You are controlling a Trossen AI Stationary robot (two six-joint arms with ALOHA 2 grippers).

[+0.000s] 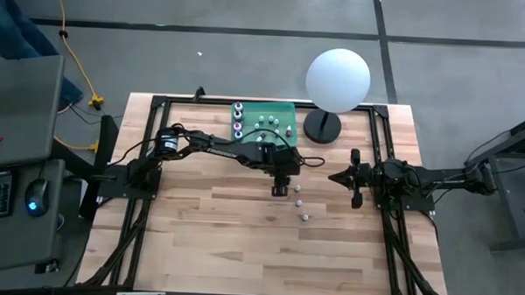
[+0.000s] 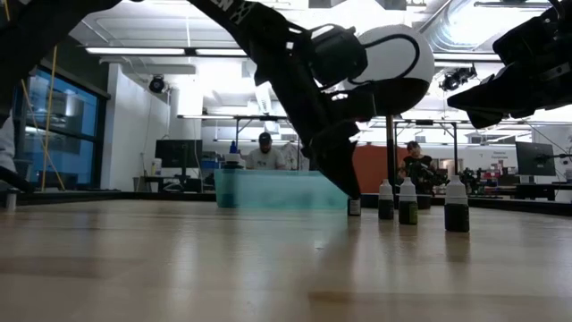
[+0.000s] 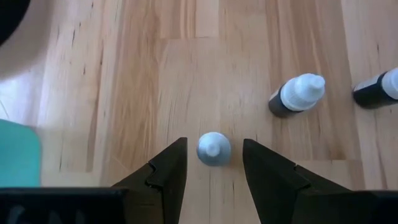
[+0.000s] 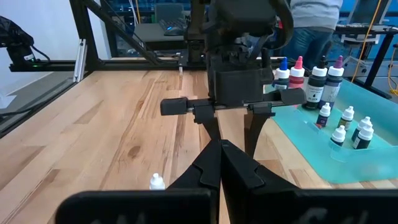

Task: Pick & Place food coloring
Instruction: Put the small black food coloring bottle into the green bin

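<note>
Centrally on the wooden table [image 1: 242,243], the left gripper [image 1: 280,187] points down at a slant with its fingers [image 3: 163,177] parted on either side of a small white-capped food coloring bottle [image 3: 214,149] standing upright; neither finger visibly touches it. Behind it sits the green tray [image 1: 286,111] holding more bottles. The right gripper [image 1: 334,178] waits clenched shut, holding nothing, over the table's right side. Three loose bottles [image 1: 297,202] stand just beyond.

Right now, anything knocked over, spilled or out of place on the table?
Nothing stands out. The bottles on the wood stand upright, as do those on the green tray. No spill visible. The left pincer straddles one upright bottle without closing on it.
</note>
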